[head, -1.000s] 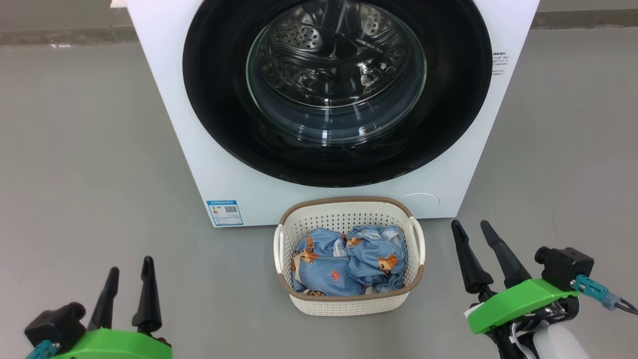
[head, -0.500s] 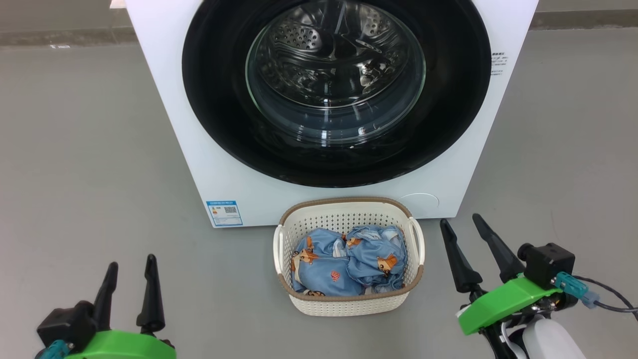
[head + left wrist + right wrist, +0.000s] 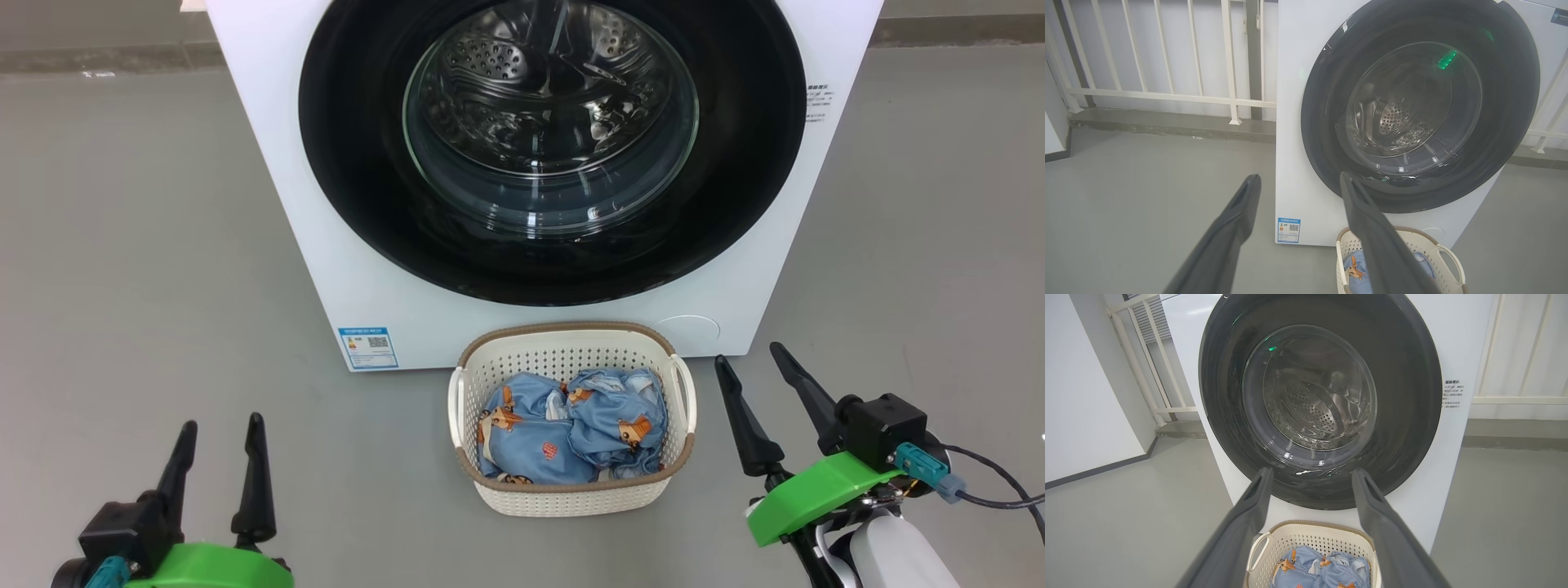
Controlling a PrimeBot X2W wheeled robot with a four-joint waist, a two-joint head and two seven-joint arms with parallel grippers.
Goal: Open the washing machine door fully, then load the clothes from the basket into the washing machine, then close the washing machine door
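Note:
The white washing machine (image 3: 343, 245) stands ahead of me, its round black washing machine door (image 3: 351, 163) flat against the front, steel drum visible through the glass. On the floor in front sits the cream basket (image 3: 571, 500) holding the light blue bear-print clothes (image 3: 571, 429). My left gripper (image 3: 222, 427) hangs open at the lower left, well left of the basket. My right gripper (image 3: 747, 357) is open just right of the basket. In the wrist views the door (image 3: 1506, 122) (image 3: 1404, 396) and the basket (image 3: 1447, 261) (image 3: 1314, 539) lie beyond the open left gripper (image 3: 1298, 177) and right gripper (image 3: 1310, 471).
Grey floor (image 3: 139, 245) spreads on both sides of the machine. A white railing (image 3: 1167, 96) runs behind it along a low kerb. A white wall (image 3: 1081, 396) stands off to one side. A blue label sticker (image 3: 367, 347) marks the machine's lower front.
My right gripper has turned a little, still just right of the basket. My left gripper has edged up and slightly right. Both stay open; door and basket are unmoved.

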